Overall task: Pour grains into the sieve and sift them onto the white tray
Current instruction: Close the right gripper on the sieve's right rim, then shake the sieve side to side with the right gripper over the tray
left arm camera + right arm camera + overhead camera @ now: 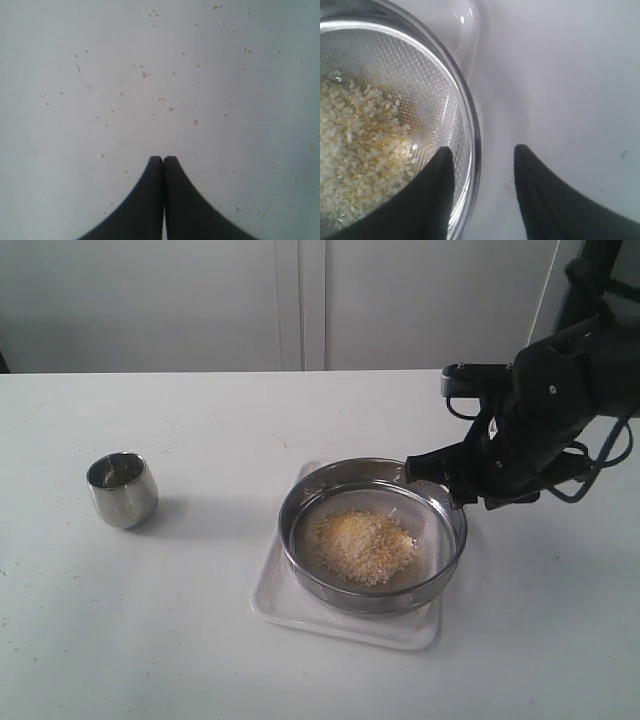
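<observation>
The sieve sits on the white tray, right of the table's middle. The grains lie heaped on its mesh, yellow meal mixed with whitish rice. My right gripper is at the sieve's far right rim, open. In the right wrist view the gripper straddles the sieve rim: one finger is over the mesh beside the grains, the other is outside, and the jaws stand apart from the wall. My left gripper is shut on nothing over bare table; the exterior view does not show it.
A small rounded steel cup stands upright at the left of the table. Tiny stray grain specks dot the tabletop under the left gripper. The right arm's dark body hangs over the table's far right side.
</observation>
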Available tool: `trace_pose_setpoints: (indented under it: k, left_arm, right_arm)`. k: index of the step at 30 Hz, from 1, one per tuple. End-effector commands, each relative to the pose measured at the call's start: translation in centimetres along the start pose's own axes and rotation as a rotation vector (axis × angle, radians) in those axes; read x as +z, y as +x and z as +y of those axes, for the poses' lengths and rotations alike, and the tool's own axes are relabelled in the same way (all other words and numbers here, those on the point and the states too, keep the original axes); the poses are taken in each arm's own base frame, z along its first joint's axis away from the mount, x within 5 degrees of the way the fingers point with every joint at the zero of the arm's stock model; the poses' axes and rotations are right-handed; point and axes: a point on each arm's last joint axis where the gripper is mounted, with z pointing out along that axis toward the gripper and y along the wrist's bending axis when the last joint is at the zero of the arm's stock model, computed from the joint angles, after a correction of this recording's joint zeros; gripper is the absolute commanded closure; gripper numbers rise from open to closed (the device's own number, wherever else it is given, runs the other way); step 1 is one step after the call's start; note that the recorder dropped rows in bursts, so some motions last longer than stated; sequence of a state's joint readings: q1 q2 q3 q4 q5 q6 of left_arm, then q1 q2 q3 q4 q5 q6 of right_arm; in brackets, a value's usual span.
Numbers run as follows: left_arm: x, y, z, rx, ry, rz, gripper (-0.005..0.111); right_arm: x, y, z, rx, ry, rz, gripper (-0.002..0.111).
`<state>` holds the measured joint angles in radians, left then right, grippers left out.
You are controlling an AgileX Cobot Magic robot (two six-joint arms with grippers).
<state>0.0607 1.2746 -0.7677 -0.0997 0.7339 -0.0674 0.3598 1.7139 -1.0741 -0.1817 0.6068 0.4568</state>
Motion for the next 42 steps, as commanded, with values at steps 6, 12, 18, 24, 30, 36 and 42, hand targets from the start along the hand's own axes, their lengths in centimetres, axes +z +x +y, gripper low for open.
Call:
trace_pose_setpoints:
  k: [6,12,18,24,30,36,42]
  left_arm:
    - [-0.3,0.0,-0.1,-0.011,0.010,0.001,0.107]
    - [-0.3,0.0,-0.1,-0.011,0.010,0.001,0.107]
    - [-0.3,0.0,-0.1,-0.011,0.010,0.001,0.107]
    - [-0.3,0.0,-0.1,-0.011,0.010,0.001,0.107]
    - [-0.3,0.0,-0.1,-0.011,0.010,0.001,0.107]
    - [-0.3,0.0,-0.1,-0.011,0.010,0.001,0.107]
    - [-0.3,0.0,-0.1,-0.011,0.010,0.001,0.107]
  right_arm:
    - [3.6,0.8,0.4,0.063,-0.006,0.090,0.070]
    - [4.4,1.0,0.6,0.078,-0.013,0.105,0.072]
    - [4.6,1.1,0.6,0.076,-0.010,0.111,0.094]
    - [4.8,1.2,0.5,0.073,-0.005,0.124,0.108]
    - [4.0,0.8,0.9,0.135,-0.045,0.115,0.108]
    - [1.7,0.0,1.0,0.143,-0.080,0.035,0.108]
    - [1.8,-1.3,1.0,0.189,-0.105,-0.030,0.108]
